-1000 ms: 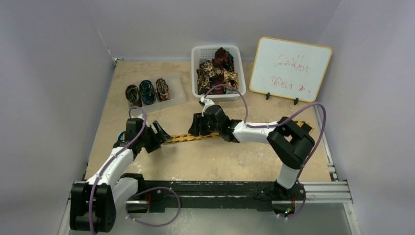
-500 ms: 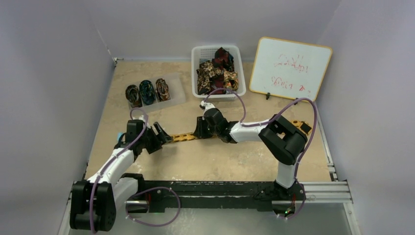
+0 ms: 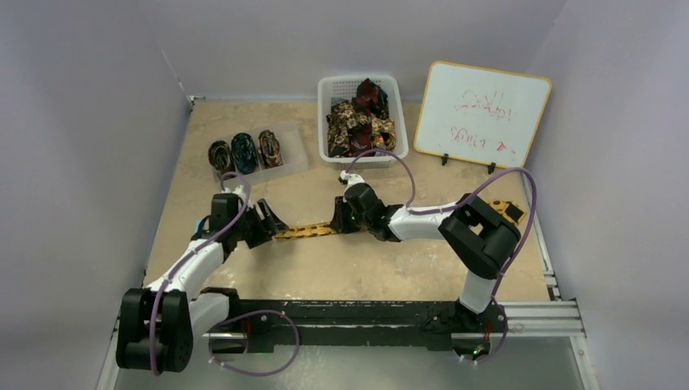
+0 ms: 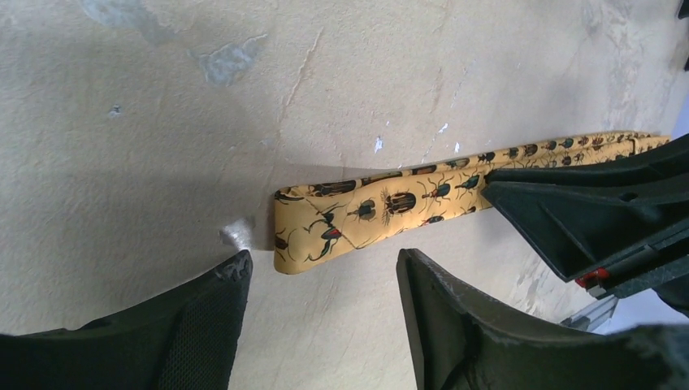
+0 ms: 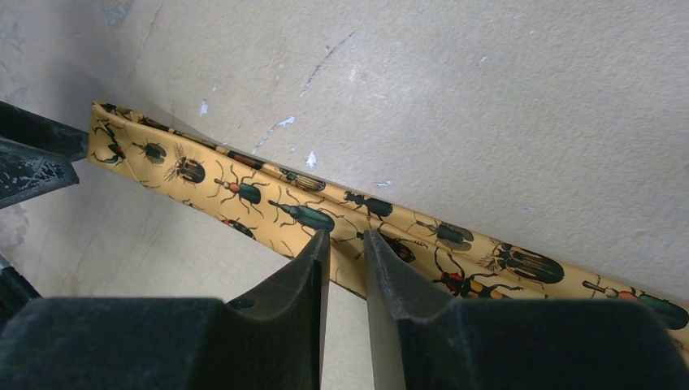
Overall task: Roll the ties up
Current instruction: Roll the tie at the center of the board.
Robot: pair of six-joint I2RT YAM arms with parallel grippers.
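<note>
A golden-yellow tie [image 3: 307, 232] printed with beetles lies flat across the table; its far end [image 3: 508, 209] shows beyond the right arm. My left gripper [image 3: 268, 221] is open and empty, low over the tie's left end [image 4: 309, 231], jaws wide apart [image 4: 322, 258]. My right gripper [image 3: 340, 223] has its jaws almost together, tips on the tie's near edge [image 5: 347, 236] a short way along from that end. The tie [image 5: 244, 191] runs under them. The right fingers [image 4: 585, 211] show in the left wrist view.
A white basket [image 3: 325, 89] at the back holds several loose ties [image 3: 357, 122]. A clear tray [image 3: 292, 154] at the back left holds three rolled ties [image 3: 244, 152]. A whiteboard [image 3: 481, 114] stands at the back right. A black rail [image 3: 366, 313] runs along the near edge.
My right gripper has moved a little right and nearer along the tie. My left gripper has barely moved. The tie has barely shifted.
</note>
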